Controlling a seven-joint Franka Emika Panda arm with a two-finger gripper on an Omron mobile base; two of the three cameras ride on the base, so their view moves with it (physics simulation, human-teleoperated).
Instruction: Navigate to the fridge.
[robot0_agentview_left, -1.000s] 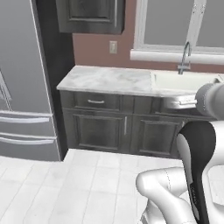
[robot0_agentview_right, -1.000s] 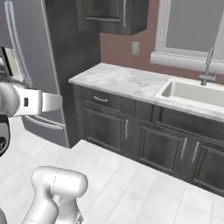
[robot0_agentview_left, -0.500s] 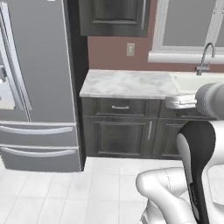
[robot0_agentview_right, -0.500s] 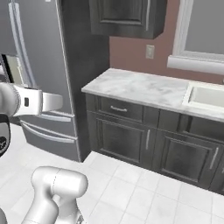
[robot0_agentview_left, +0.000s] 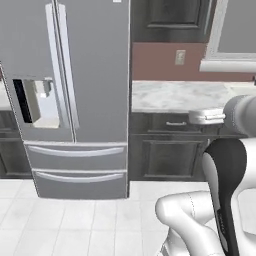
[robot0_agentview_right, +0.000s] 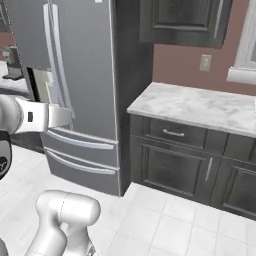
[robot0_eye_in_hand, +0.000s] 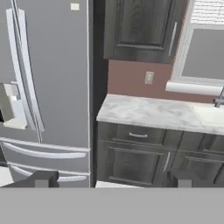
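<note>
The fridge (robot0_agentview_left: 75, 100) is a tall grey French-door unit with long vertical handles, a water dispenser recess (robot0_agentview_left: 37, 102) in its left door and two drawers at the bottom. It stands left of centre in the left base view and fills the left side as the fridge (robot0_agentview_right: 82, 75) in the right base view. In the hand view the fridge (robot0_eye_in_hand: 52, 87) is at the left. My gripper (robot0_eye_in_hand: 113, 181) is open, its two dark fingertips (robot0_eye_in_hand: 41, 179) wide apart with nothing between them, held in the air well short of the doors.
A marble counter (robot0_agentview_left: 175, 95) over dark base cabinets (robot0_agentview_right: 185, 165) adjoins the fridge on its right. Above it are a dark wall cabinet (robot0_eye_in_hand: 140, 28), an outlet (robot0_eye_in_hand: 149, 77) and a window (robot0_eye_in_hand: 203, 48). White floor tiles (robot0_agentview_right: 165, 220) lie open in front.
The whole picture has shifted as the base drove: the fridge has come from the left edge toward the middle and looks larger, and the sink has nearly left the base views.
</note>
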